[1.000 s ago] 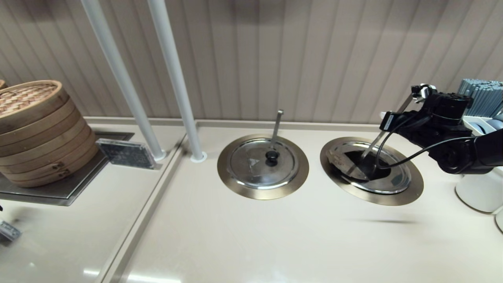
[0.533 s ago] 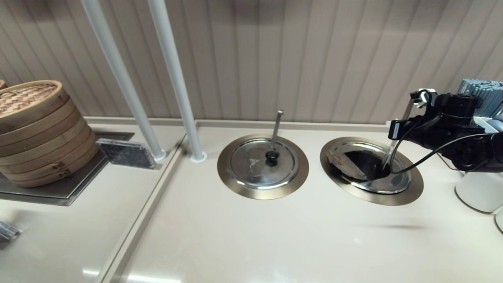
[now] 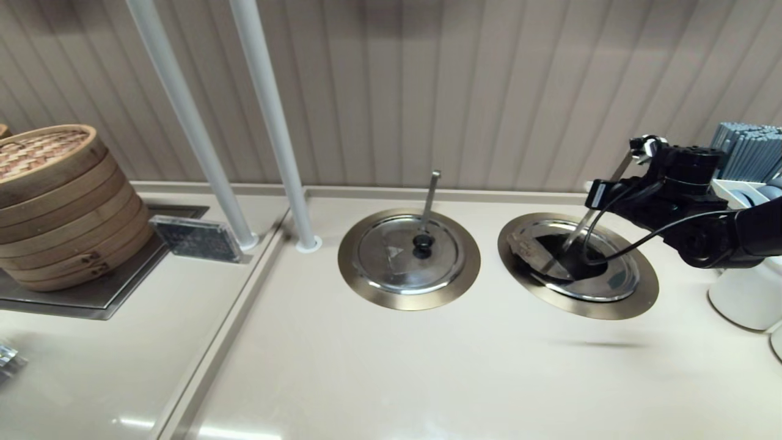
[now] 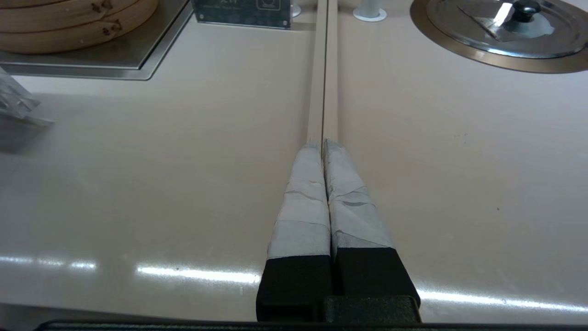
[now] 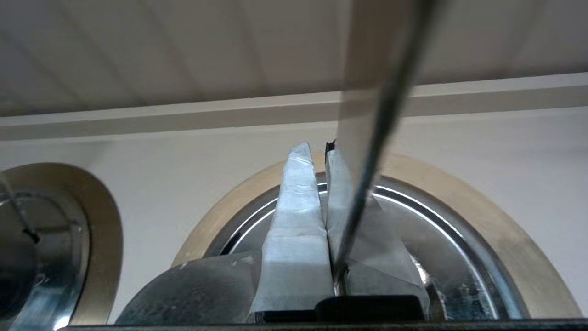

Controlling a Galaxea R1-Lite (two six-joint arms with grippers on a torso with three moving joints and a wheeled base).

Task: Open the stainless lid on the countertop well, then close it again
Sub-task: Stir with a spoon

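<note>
The stainless lid (image 3: pixel 614 278) lies partly open on the right countertop well, its left part tilted up over the bronze-gold ring rim (image 3: pixel 641 299). The well's dark opening shows beside the lid's raised part and the knob is hidden. The slanted ladle handle (image 3: pixel 586 220) rises from it to the upper right. My right gripper (image 3: pixel 600 190) hovers above the well, shut on that handle. In the right wrist view the handle (image 5: pixel 363 151) comes up from between the taped fingers of the gripper (image 5: pixel 316 147), above the lid (image 5: pixel 441 239) and rim (image 5: pixel 505 230). My left gripper (image 4: pixel 317 142) is parked shut and empty, low over the counter seam.
The twin lid (image 3: pixel 403 256) with its upright ladle handle (image 3: pixel 431 195) sits to the left. Two white poles (image 3: pixel 269 122) stand behind it. Bamboo steamers (image 3: pixel 55 195) and a small sign block (image 3: pixel 195 238) are at far left. A white container (image 3: pixel 742 296) stands at the right edge.
My right gripper swung right, standing the ladle handle steeper, then came back left. The handle slants again as it did a second ago. The left arm has not moved.
</note>
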